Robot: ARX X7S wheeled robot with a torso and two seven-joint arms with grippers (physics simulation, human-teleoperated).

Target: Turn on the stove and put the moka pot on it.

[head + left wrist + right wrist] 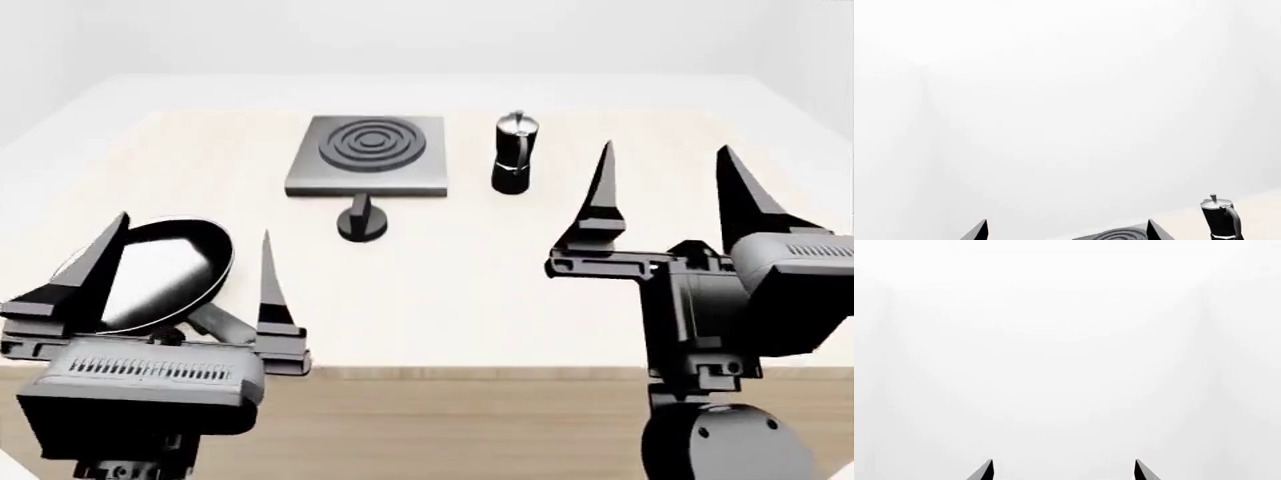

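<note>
Pale wood tabletop (534,300), with everything of the task laid out toward its far side. Dark-grey stove (370,155) flat there, raised rings on top, and its round black knob (362,222) just in front of the plate's near edge. Black moka pot (515,152) upright just beside the stove's right edge, apart from it, silver lid on, handle turned to the right. Black frying pan (158,275) near the tabletop's front left corner, partly hidden behind the left gripper (194,250).

Left gripper raised at the front left, fingers pointing up and spread wide, nothing between them. Right gripper (667,165) raised at the front right, likewise spread apart and empty, well apart from the moka pot.

Left wrist view: mostly blank white wall, two finger tips at the edge, a sliver of the stove's rings between them and the moka pot off to one side. Right wrist view: only white wall and two separated finger tips.
</note>
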